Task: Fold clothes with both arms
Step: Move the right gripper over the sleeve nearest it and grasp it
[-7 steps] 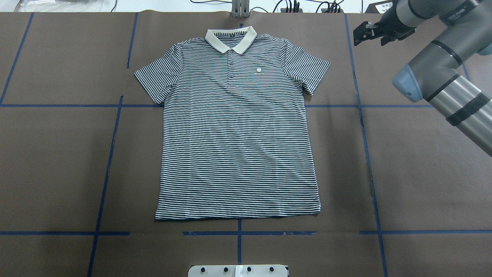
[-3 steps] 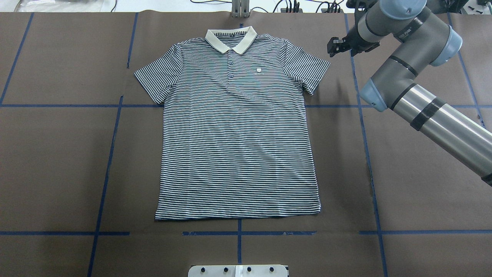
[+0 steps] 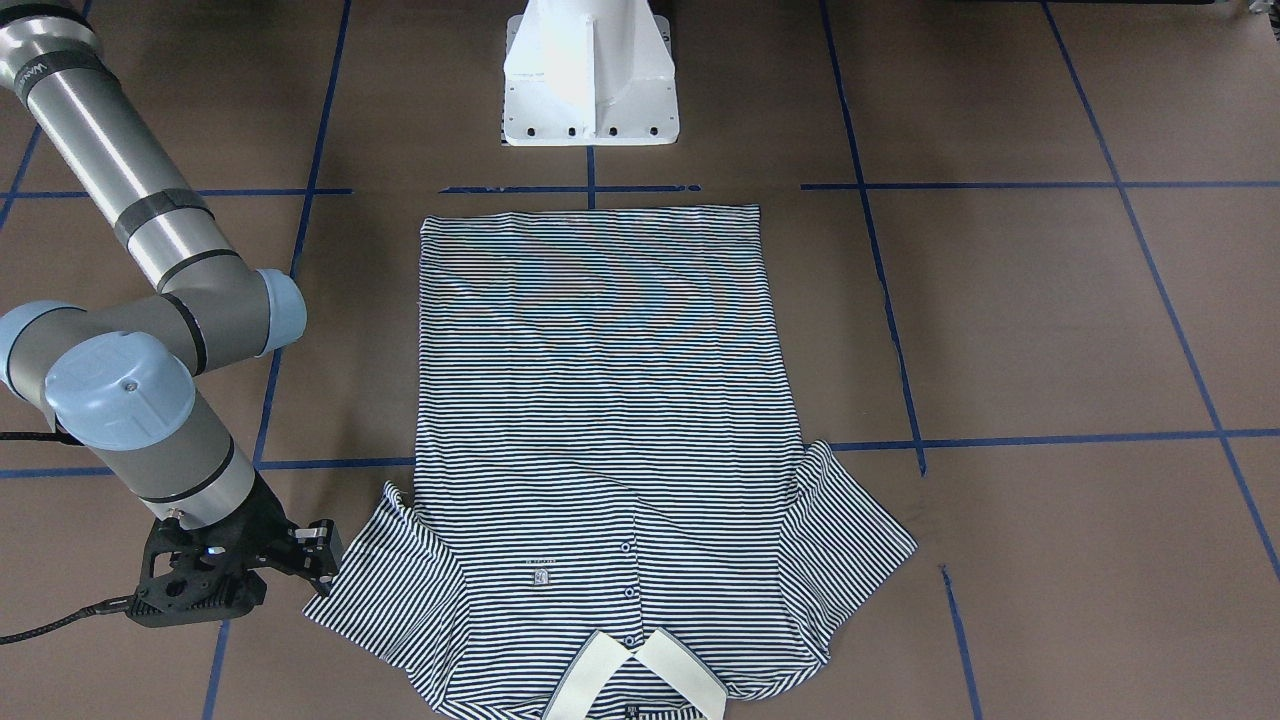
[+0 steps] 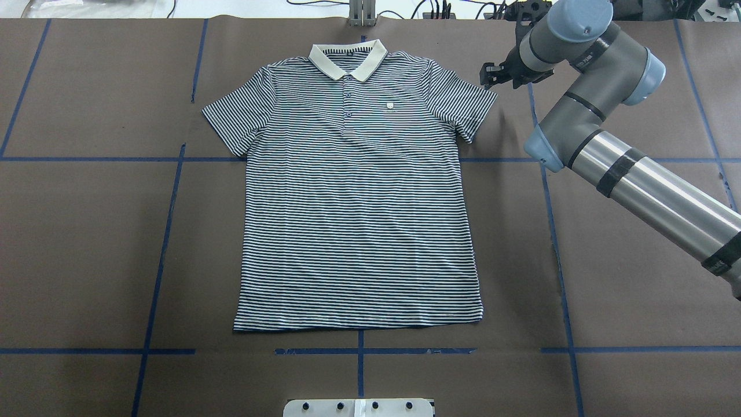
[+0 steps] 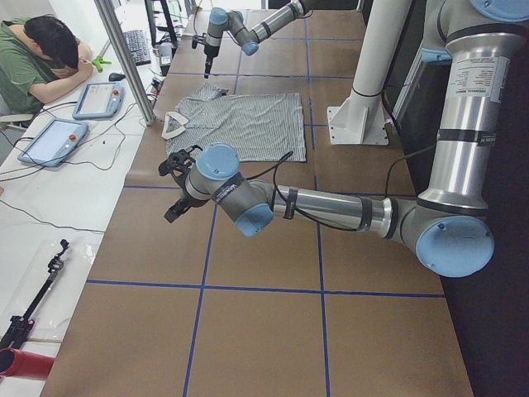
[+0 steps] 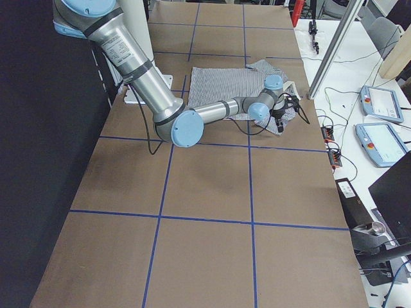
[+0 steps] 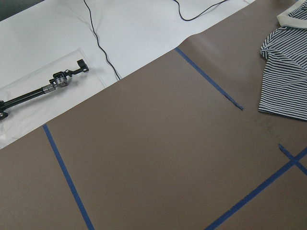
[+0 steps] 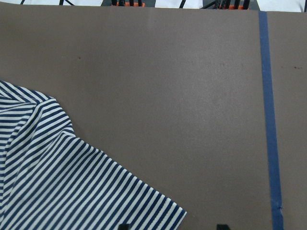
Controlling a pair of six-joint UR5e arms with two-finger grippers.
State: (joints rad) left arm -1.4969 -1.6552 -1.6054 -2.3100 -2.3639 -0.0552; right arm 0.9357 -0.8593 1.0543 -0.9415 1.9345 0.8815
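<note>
The striped polo shirt (image 4: 359, 202) lies flat and face up on the brown table, its cream collar (image 4: 347, 58) at the far edge. It also shows in the front-facing view as the shirt (image 3: 600, 400). My right gripper (image 4: 487, 75) hovers just off the shirt's right sleeve (image 4: 466, 104), open with nothing in it. In the right wrist view, the sleeve corner (image 8: 158, 211) lies close to the two spread fingertips (image 8: 124, 226). My left gripper (image 5: 173, 186) shows only in the left side view, over bare table far from the shirt, and I cannot tell its state.
The white pedestal base (image 3: 590, 75) stands behind the shirt's hem. Blue tape lines (image 4: 162, 243) grid the table. Cables (image 4: 463, 10) run along the far edge. A person (image 5: 45, 58) and teach pendants (image 5: 54, 141) are at a white side table, with a black tool (image 7: 43, 91) nearby.
My right arm has swung in from the far right toward the shirt, bringing its gripper up beside the right sleeve. The shirt has not moved.
</note>
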